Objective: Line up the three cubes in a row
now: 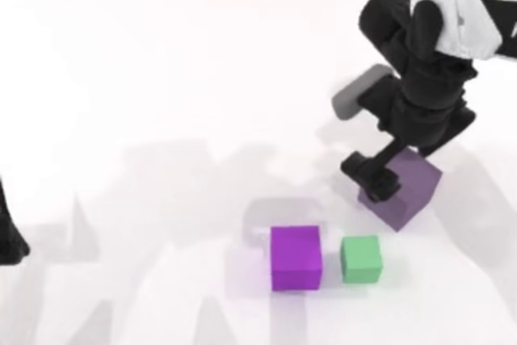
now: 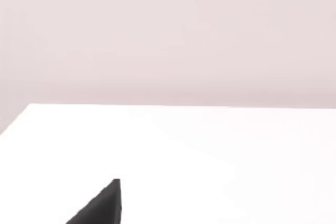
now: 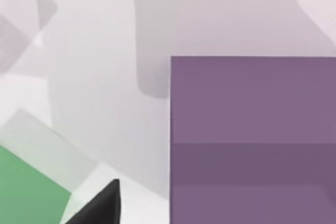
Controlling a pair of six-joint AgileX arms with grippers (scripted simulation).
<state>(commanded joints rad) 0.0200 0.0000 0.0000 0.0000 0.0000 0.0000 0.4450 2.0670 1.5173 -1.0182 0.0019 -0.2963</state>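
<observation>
1. cubes sit toward the near right part of the white table. nearest the front edge is the magenta-purple cube, lying flat and square to the table's edges.
2. just to its right, with a narrow gap between them, is the smaller green cube. the two sit side by side and are not touching.
3. farther back and to the right is the largest one, the greyish-purple cube. it is turned at an angle to the other two and stands apart from them, so the three are not in one row.
4. right gripper is down at the greyish-purple cube, its dark fingers over the cube's left part in the top view. whether the fingers are apart or pressed on the cube, i cannot tell.
5. in the right wrist view the greyish-purple cube fills much of the frame, close to the camera. a corner of the green cube shows off to one side, and a dark fingertip shows at the edge.
6. behind the cube, the right arm rises toward the far right of the table.
7. left arm is parked at the left edge of the table, well away from all three cubes. its wrist view shows only bare tabletop, a plain wall, and one dark fingertip; its grip state cannot be told.
</observation>
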